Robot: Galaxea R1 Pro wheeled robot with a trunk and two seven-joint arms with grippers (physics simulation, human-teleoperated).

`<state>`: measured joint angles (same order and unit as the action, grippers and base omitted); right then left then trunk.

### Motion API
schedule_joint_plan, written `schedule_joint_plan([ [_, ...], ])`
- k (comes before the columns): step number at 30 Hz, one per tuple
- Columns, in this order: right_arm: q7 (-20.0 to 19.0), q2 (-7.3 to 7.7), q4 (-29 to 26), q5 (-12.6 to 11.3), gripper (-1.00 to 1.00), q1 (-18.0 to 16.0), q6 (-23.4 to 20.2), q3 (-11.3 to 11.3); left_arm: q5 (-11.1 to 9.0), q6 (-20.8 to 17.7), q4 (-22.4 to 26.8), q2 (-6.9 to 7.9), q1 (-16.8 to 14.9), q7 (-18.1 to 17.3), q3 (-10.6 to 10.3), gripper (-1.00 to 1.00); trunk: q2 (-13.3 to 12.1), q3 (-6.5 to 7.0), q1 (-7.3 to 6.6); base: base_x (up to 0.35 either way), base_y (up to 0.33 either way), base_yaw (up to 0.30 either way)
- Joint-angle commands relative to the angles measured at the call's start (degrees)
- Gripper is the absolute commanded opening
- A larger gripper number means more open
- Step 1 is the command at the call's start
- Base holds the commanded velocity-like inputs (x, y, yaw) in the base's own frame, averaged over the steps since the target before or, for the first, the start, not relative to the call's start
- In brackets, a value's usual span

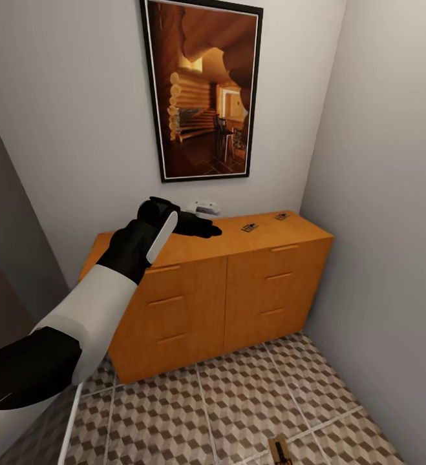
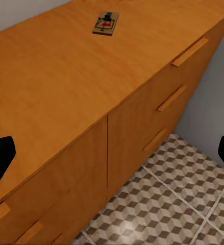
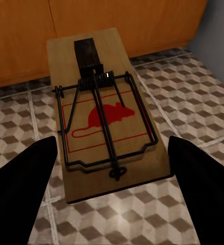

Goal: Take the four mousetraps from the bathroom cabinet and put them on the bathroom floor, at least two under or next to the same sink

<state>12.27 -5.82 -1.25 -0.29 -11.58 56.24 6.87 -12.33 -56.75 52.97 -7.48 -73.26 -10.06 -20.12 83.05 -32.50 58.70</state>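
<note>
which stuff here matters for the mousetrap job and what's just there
For the job:
- mousetraps: two on the cabinet top, one in the right gripper
- cabinet
- bathroom floor
- left gripper, right gripper

Just there:
- framed picture
- small white object behind the left gripper

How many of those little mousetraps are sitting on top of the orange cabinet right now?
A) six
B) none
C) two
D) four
C: in the head view two mousetraps, one nearer the middle and one nearer the wall, lie on the flat top of the cabinet.
</note>
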Motion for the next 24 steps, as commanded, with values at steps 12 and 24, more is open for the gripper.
schedule_joint_plan([
  [12, 0.6, 0.11, 0.0, -0.1, -1.0, 0.0, 0.4, 0.5, 0.0, -0.2, 0.0, -0.01, 0.0, -0.1, -0.2, 1.0, 0.0, -0.06, 0.03, 0.319, 0.0, 0.0],
  [24, 0.7, 0.11, 0.1, -0.6, -1.0, 0.0, 0.4, 0.4, 0.1, -0.1, -1.3, -0.08, 0.0, -0.1, -1.3, 1.0, 0.0, 0.1, 0.03, 0.193, 0.0, -0.044],
])
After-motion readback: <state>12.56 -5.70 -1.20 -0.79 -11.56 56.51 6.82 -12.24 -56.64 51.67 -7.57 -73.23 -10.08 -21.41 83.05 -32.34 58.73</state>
